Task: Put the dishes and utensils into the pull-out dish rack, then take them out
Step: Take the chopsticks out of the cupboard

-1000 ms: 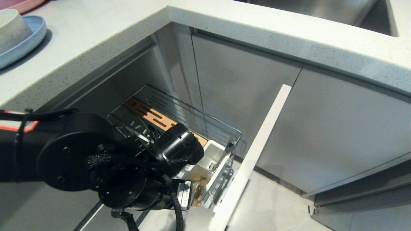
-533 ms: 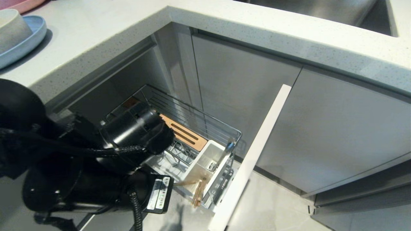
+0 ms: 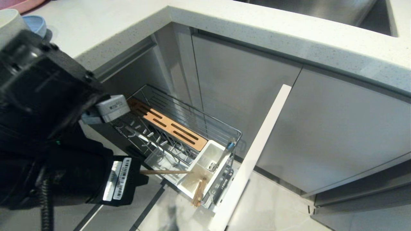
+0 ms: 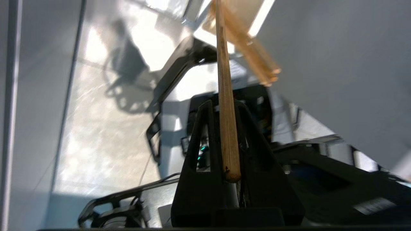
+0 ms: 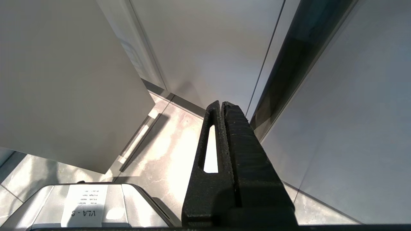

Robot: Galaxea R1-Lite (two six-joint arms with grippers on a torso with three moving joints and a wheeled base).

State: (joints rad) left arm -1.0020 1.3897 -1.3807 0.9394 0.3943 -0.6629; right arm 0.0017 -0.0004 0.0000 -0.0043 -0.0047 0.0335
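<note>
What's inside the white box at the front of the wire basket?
The white box holds a metal spoon and wooden chopsticks leaning out. The left pincer grips one chopstick beside it. The box's bottom is hidden.

1. The rack (image 3: 179,128) is standing pulled out below the counter (image 3: 257,29), its door (image 3: 250,160) sitting at the front;
2. the caddy (image 3: 205,163) is sitting in the rack just behind the door, the strip (image 3: 167,123) lying behind it;
3. chopsticks (image 3: 198,192) are leaning in the caddy; one chopstick (image 3: 167,172) is reaching from the left gripper (image 4: 224,109) towards the caddy;
4. the bowl (image 3: 8,19) is resting on the plate (image 3: 33,24), far left on the counter.
</note>
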